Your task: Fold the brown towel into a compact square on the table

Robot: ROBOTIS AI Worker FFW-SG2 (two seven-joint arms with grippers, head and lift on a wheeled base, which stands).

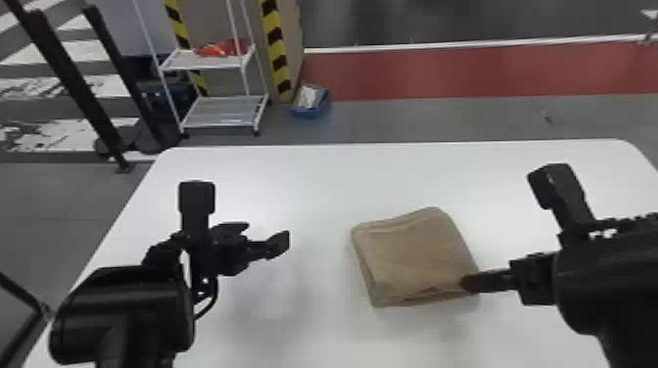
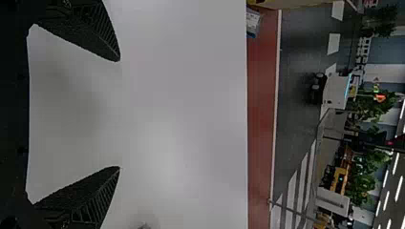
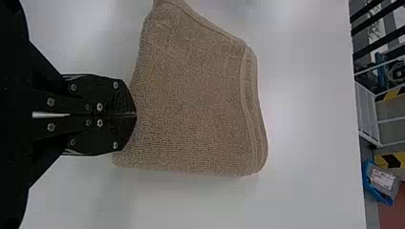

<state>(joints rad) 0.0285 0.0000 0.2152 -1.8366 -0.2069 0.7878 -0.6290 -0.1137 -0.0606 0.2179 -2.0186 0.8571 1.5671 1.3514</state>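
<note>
white table (image 1: pixel 303 181) seen under both grippers; its far edge is placed well ahead of them. white wheeled rack (image 1: pixel 225 115) found on the floor past that edge, far ahead of the left gripper (image 1: pixel 264 236) and slightly to its left; red items (image 1: pixel 220 48) are held on its upper shelf.

brown towel (image 1: pixel 416 249) is laid on the table, already folded into a thick, four-sided pad, a bit skewed. it is spread to the left and ahead of the right gripper (image 1: pixel 467 283), with its near right corner at the fingertips. stacked layers can be made out along the side away from those tips. a dark crease is seen in the near edge, left of the tips. the towel is set to the right of the left gripper, well apart from it.

blue bin (image 1: pixel 311 105) noted on the floor beyond the table, ahead of and between the grippers, with pale stuff inside.

left gripper: spread wide, nothing held, placed over the table. right gripper: fingers (image 3: pixel 119 98) pressed together, tips overlapping the towel's edge in the wrist view; whether any cloth is pinched cannot be told.
</note>
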